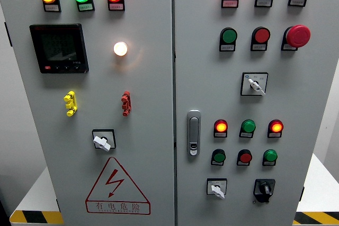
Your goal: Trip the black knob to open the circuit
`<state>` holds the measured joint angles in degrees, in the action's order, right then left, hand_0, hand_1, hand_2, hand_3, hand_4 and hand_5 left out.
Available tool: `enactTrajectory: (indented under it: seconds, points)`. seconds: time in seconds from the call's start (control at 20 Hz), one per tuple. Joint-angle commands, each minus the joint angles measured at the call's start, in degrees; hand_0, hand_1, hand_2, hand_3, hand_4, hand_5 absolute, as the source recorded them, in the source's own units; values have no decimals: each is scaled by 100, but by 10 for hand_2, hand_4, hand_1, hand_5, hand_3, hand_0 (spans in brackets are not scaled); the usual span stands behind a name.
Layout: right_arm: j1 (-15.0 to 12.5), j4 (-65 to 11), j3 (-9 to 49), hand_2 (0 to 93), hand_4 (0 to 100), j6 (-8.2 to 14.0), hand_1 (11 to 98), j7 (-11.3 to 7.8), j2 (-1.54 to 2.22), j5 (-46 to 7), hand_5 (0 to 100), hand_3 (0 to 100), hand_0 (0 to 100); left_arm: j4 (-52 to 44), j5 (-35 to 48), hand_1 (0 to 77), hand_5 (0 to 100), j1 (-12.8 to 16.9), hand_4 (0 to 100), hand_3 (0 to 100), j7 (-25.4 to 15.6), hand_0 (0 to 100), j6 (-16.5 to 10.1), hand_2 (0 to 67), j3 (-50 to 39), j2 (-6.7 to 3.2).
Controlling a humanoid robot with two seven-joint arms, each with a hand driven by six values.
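The black knob (pixel 263 189) sits at the right door's bottom right, untouched; neither hand is in view, so their state cannot be told. The risk is a wrong target: 3 white selectors look similar, the nearest (pixel 217 189) just beside the knob.

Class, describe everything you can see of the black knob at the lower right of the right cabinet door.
The black knob is a small rotary switch on a square black plate, seemingly plastic, with a raised grip bar standing roughly upright, tilted slightly. It is mounted flush on the grey right door, bottom row, right of a white-handled selector and below a green button. Nothing touches it; no robot hand is in view.
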<state>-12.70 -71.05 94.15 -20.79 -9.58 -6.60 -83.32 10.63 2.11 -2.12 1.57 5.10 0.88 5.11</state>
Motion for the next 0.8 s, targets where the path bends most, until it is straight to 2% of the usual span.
enactTrajectory:
  seconds: [0.0, 0.05, 0.1, 0.2, 0.4, 0.45, 0.5, 0.65, 0.75]
  points:
    - [5, -469, 7, 0, 206, 22, 462, 97, -17, 0, 318, 266, 822, 0, 0, 0, 86, 1, 98, 262, 1, 0, 0, 194, 0, -1]
    - [-4, -680, -2, 0, 222, 31, 462, 114, -8, 0, 330, 271, 822, 0, 0, 0, 86, 1, 98, 262, 1, 0, 0, 194, 0, -1]
    - [-4, -890, -19, 0, 235, 31, 462, 158, -17, 9, 339, 278, 822, 0, 0, 0, 86, 1, 98, 262, 1, 0, 0, 194, 0, -1]
    - [-4, -1269, -63, 0, 314, 66, 462, 307, -17, 70, 414, 319, 825, 0, 0, 0, 86, 1, 98, 262, 1, 0, 0, 194, 0, -1]
    - [48, -1718, -195, 0, 448, 189, 458, 343, -25, 79, 527, 368, 834, 0, 0, 0, 86, -8, 98, 262, 1, 0, 0, 194, 0, -1]
    - [92, -1727, -204, 0, 502, 268, 457, 343, -17, 79, 573, 402, 837, 0, 0, 0, 86, 1, 98, 262, 1, 0, 0, 194, 0, -1]
    - [171, -1762, -221, 0, 561, 347, 456, 343, -25, 79, 631, 450, 839, 0, 0, 0, 86, 1, 98, 262, 1, 0, 0, 194, 0, -1]
    - [478, -1798, -239, 0, 666, 540, 454, 343, -26, 70, 717, 573, 844, 0, 0, 0, 86, 1, 98, 262, 1, 0, 0, 195, 0, -1]
    - [698, -1763, -283, 0, 752, 873, 454, 352, -26, 70, 869, 716, 848, 0, 0, 0, 86, 1, 98, 262, 1, 0, 0, 195, 0, -1]
